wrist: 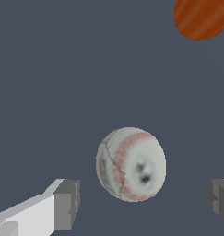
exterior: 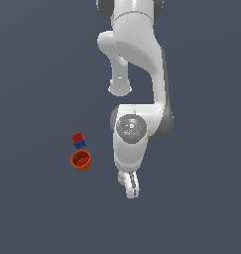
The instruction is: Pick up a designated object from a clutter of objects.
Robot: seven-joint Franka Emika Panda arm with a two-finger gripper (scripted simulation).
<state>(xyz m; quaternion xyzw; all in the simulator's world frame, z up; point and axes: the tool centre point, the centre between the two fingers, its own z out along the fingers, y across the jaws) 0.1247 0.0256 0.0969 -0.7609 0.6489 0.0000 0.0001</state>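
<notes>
- Between the 2 grey finger pads (wrist: pixel 67 203) of the white gripper (wrist: pixel 143 205), in the wrist view: round white baseball with thin red stitching (wrist: pixel 131 164), resting on the dark grey floor (wrist: pixel 62 83).
- Spread wide, those fingers, 1 to each side of the ball, both clear of it and pinching nothing.
- Partly visible in the exterior view, that ball, just left of the gripper fingers at the white robot arm's lower end, low over the floor.
- Likely light and firm, judging by the look: stiff skin, no give to speak of, not fragile.
- Apt to roll at a glancing touch, being round and free on a flat floor.
- Best taken across the widest part, pads level with the middle, so as not to squeeze it upward or downward out of the grip.
- Off toward the exterior view's left, well apart from the arm: ribbed orange plastic cup (exterior: pixel 81 160) with a small red-and-blue block (exterior: pixel 78 140) just beside it.
- No brand, label or writing readable anywhere; only blurred dark marks on the ball.
</notes>
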